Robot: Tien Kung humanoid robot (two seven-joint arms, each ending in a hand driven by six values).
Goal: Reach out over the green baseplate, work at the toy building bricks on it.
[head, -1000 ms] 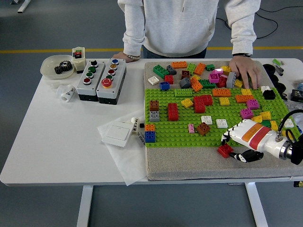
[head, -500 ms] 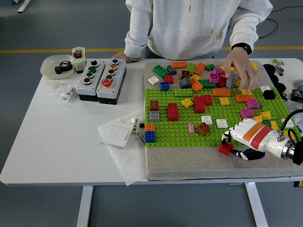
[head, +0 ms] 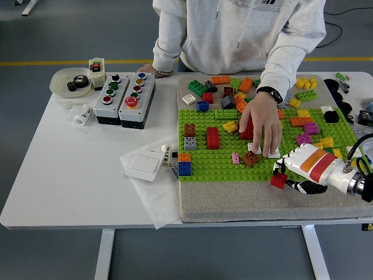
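the right robot hand (head: 287, 174) sits at the green baseplate's (head: 201, 156) near right corner, fingers curled round a red brick (head: 278, 181) just off its front edge. small rigid plastic, light and slick; best pinched across its flat sides. a person's hand (head: 263, 124) presses white bricks (head: 254, 148) nearby.

we see a green baseplate (head: 218, 157), a red brick (head: 213, 137), and an orange-over-blue brick stack (head: 185, 164).
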